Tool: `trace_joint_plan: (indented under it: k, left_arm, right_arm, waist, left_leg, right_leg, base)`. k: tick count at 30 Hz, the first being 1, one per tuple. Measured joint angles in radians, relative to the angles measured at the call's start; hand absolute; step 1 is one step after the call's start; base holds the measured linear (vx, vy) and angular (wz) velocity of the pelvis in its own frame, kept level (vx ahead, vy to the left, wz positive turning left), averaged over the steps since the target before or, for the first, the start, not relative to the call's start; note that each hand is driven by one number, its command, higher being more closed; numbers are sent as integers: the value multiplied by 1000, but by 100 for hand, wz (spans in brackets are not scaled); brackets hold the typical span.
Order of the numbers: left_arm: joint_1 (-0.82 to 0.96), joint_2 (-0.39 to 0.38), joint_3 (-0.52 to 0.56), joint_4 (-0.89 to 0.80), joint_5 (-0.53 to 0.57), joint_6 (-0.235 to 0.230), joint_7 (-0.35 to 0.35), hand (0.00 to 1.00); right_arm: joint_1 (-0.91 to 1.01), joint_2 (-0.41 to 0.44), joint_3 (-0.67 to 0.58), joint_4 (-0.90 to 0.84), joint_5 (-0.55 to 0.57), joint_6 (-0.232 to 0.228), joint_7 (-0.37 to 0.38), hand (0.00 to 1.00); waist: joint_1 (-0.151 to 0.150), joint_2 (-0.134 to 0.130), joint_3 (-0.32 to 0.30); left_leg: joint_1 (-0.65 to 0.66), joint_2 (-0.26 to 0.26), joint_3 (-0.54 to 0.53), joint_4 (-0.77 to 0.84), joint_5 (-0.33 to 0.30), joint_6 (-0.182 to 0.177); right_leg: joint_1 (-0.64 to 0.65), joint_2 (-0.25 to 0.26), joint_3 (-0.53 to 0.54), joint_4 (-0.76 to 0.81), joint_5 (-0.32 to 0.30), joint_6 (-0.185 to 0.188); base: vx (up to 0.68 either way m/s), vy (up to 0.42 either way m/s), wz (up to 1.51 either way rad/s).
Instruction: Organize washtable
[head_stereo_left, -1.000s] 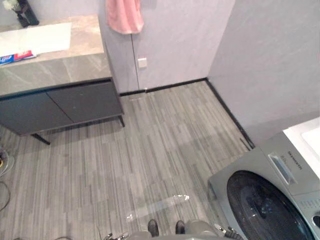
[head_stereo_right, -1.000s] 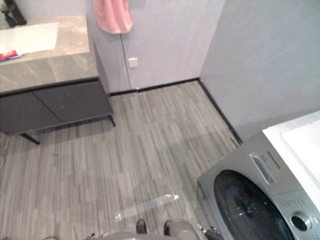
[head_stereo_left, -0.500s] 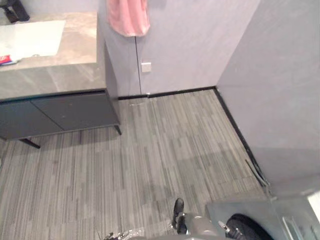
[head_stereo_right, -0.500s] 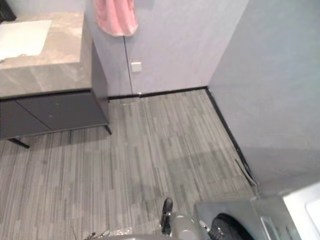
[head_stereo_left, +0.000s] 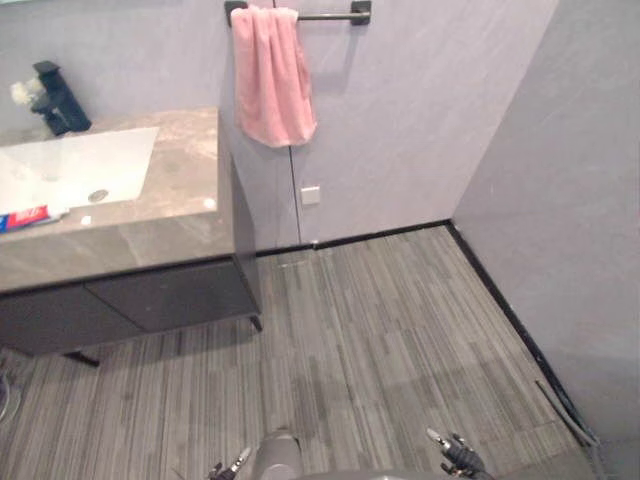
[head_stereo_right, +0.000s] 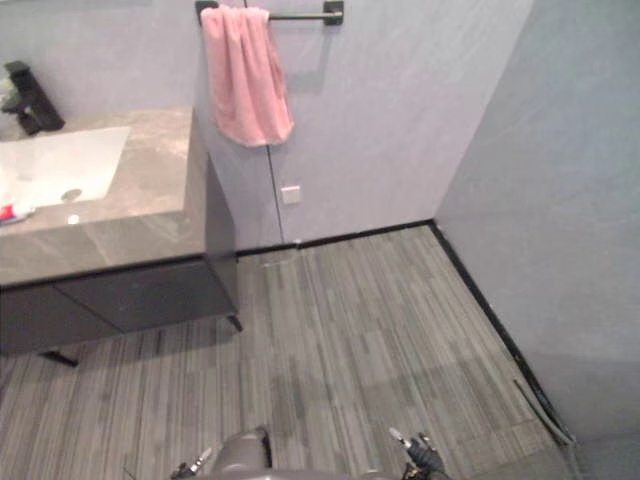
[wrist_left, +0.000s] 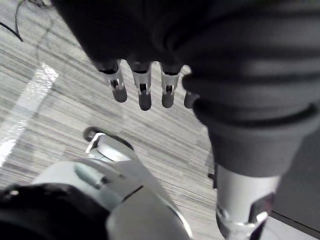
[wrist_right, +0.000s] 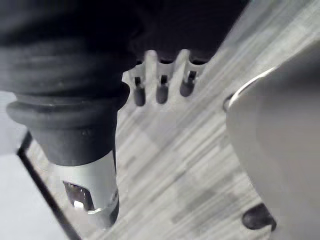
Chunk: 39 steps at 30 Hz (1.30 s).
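The washtable (head_stereo_left: 185, 195) stands at the left against the wall, a grey stone top over dark cabinet doors. Its white sink (head_stereo_left: 75, 170) has a black faucet (head_stereo_left: 58, 98) at the back. A red, white and blue tube (head_stereo_left: 25, 217) lies on the counter's front left by the sink. My left hand (wrist_left: 144, 95) hangs over the striped floor, open, fingers straight and holding nothing. My right hand (wrist_right: 161, 89) also hangs open and holds nothing. Both hands' fingertips show at the bottom of the eye views, well short of the washtable.
A pink towel (head_stereo_left: 272, 78) hangs from a dark rail (head_stereo_left: 330, 14) on the back wall, right of the washtable. A wall socket (head_stereo_left: 311, 195) sits below it. Grey walls meet in a corner at the right. Striped grey floor (head_stereo_left: 380, 330) lies between me and the washtable.
The camera has swung up and left: the washing machine has left the picture, and the towel rail and more of the back wall now show. The hands stay low and open.
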Motion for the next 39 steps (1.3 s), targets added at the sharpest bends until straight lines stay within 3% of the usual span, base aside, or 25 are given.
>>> trace_joint_plan:
  k: [1, 4, 5, 8, 10, 11, 14, 15, 16, 18, 19, 20, 22, 23, 25, 26, 28, 30, 32, 34, 35, 37, 39]
  left_arm:
    - [7, 6, -2, -6, -27, -3, 0, 0]
    - [7, -1, 11, -3, -79, -2, 1, 0]
    - [12, -6, 29, 10, -91, -2, 0, 0]
    - [3, -21, 78, 30, -109, -2, 0, 0]
    - [-1, -30, 95, 58, -122, 0, 0, 0]
    - [1, -28, 95, 63, -129, 2, 0, 0]
    - [-1, -29, 95, 64, -128, 3, 0, 0]
    - [-1, -29, 92, 65, -126, 5, -1, 0]
    - [-3, -28, 91, 66, -122, 6, -1, 0]
    - [-3, -28, 89, 72, -113, 7, -1, 0]
    - [-3, -23, 86, 76, -91, 6, -6, 0]
    - [-3, -13, 83, 77, -72, 5, -18, 0]
    - [-18, -8, 58, 107, -52, 6, -22, 0]
    - [-23, -22, 49, 118, -36, 10, -23, 0]
    - [-44, -27, 50, 122, -13, 11, -22, 0]
    - [-65, -28, 50, 122, 5, 12, -22, 0]
    - [-75, -15, 50, 113, 20, 11, -22, 0]
    - [-96, -38, 58, 108, 33, 18, -24, 0]
    - [-101, -49, 61, 85, 40, 21, -23, 0]
    - [-101, -47, 61, 63, 41, 26, -23, 0]
    - [-101, -48, 58, 51, 40, 27, -23, 0]
    - [-101, -51, 58, 51, 36, 26, -22, 0]
    - [-100, -51, 58, 51, 17, 25, -21, 0]
  right_arm:
    - [-1, 9, 27, 0, -16, -2, -1, 0]
    - [-5, 9, 50, 10, -37, 4, 0, 0]
    - [-6, 10, 40, 23, -56, 4, 1, 0]
    - [-6, 24, -30, 42, -65, 5, 11, 0]
    - [-6, 17, -81, 42, -63, 5, 22, 0]
    - [-8, 19, -109, 40, -53, 4, 22, 0]
    - [-10, 19, -131, 40, -23, 0, 20, 0]
    - [-9, 17, -144, 40, -21, -1, 20, 0]
    - [-10, 17, -144, 40, -19, -4, 18, 0]
    - [-12, 15, -145, 40, -11, -7, 18, 0]
    - [-17, 14, -144, 40, 5, -7, 19, 0]
    - [-24, 16, -143, 42, 19, -5, 20, 0]
    - [-21, 15, -145, 42, 43, -6, 22, 0]
    - [-23, -1, -148, 41, 48, -11, 23, 0]
    - [-36, -7, -151, 36, 66, -20, 24, 0]
    - [-43, -11, -154, 27, 73, -19, 24, 0]
    - [-28, 8, -152, 5, 81, -16, 23, 0]
    - [-27, 9, -145, 3, 83, -20, 21, 0]
    - [-32, 11, -123, 3, 85, -17, 21, 0]
    - [-30, 8, -101, 3, 83, -17, 20, 0]
    - [-25, 8, -100, 4, 78, -18, 20, 0]
    - [-21, 6, -99, 4, 49, -17, 19, 0]
    - [-20, 5, -99, 16, 17, -17, 18, 0]
  waist:
    - [-2, -17, -4]
    - [5, -26, -16]
    - [11, -38, -34]
    - [29, -40, -42]
    - [27, -23, -53]
    - [20, -19, -51]
    - [-2, -10, -43]
    - [-4, -10, -42]
    - [-2, -13, -41]
    - [-5, -8, -40]
    - [-14, -9, -38]
    - [-26, -20, -32]
    - [-28, -10, -17]
    - [-26, 26, -17]
    - [-37, 40, -4]
    - [-46, 64, 10]
    - [-54, 24, 4]
    - [-55, 32, 5]
    - [-53, 31, 5]
    - [-55, 28, 5]
    - [-53, 26, 5]
    - [-44, 21, 7]
    - [-34, 22, 7]
  left_leg:
    - [18, -23, 15, -18, -9, 15]
    - [42, -52, 60, -11, -25, 49]
    - [51, -58, 75, -1, -27, 54]
    - [106, -79, 87, -17, -27, 55]
    - [175, -86, 93, -75, -27, 55]
    - [220, -89, 96, -109, -27, 55]
    - [312, -103, 99, -179, -29, 58]
    - [351, -103, 104, -214, -35, 68]
    - [395, -100, 116, -265, -35, 68]
    - [411, -87, 130, -288, -31, 60]
    - [420, -77, 132, -304, -29, 51]
    - [435, -75, 133, -325, -30, 24]
    - [463, -62, 114, -352, -43, -1]
    - [465, -40, 75, -373, -43, -2]
    - [477, -8, 95, -394, -53, -24]
    - [484, 17, 92, -403, -56, -34]
    - [501, 30, 76, -406, -65, -63]
    - [506, 78, 51, -382, -41, -66]
    - [477, 113, 6, -293, -35, -72]
    - [408, 132, -47, -129, -18, -46]
    - [349, 137, -88, 3, 23, -15]
    - [284, 156, -94, 160, 70, -30]
    - [231, 164, -66, 278, 46, -48]
  right_leg:
    - [-4, 2, 6, 25, -4, -8]
    - [-11, -19, 27, 14, 8, -21]
    - [-11, -25, 52, -3, 28, -33]
    - [-19, -48, 106, 20, 54, -42]
    - [-116, -48, 151, 232, 58, -36]
    - [-197, -54, 155, 396, 80, -14]
    - [-269, -89, 112, 611, 166, -2]
    - [-280, -114, 63, 665, 156, -14]
    - [-312, -150, -28, 699, 75, -34]
    - [-347, -151, -93, 650, 20, -34]
    - [-353, -139, -135, 524, 23, -35]
    - [-344, -113, -137, 330, 58, -33]
    - [-309, -59, -133, 221, 104, -19]
    - [-305, -20, -130, 204, 110, -27]
    - [-386, 7, -105, 322, 64, -30]
    - [-435, 24, -80, 414, 12, -42]
    - [-441, 24, -68, 392, -8, -62]
    - [-415, 56, -103, 405, -49, -83]
    - [-385, 76, -132, 404, -71, -108]
    - [-323, 86, -152, 360, -82, -120]
    - [-267, 89, -161, 307, -81, -121]
    - [-197, 92, -170, 236, -79, -126]
    - [-124, 90, -172, 177, -78, -127]
  base:
    - [289, 176, -7]
    - [328, 203, -23]
    - [257, 127, -68]
    - [193, 67, -73]
    - [185, 38, -78]
    - [142, 27, -55]
    - [140, 33, -9]
    - [170, 1, -10]
    - [153, -23, -17]
    - [92, -119, -23]
    - [78, -189, -23]
    - [104, -253, -18]
    - [118, -225, -27]
    - [141, -190, -53]
    - [141, -204, -42]
    - [138, -247, 1]
    - [236, -279, 29]
    - [313, -271, 22]
    - [296, -258, 11]
    - [348, -252, 25]
    - [312, -193, 24]
    - [285, -136, 26]
    - [248, -86, 20]
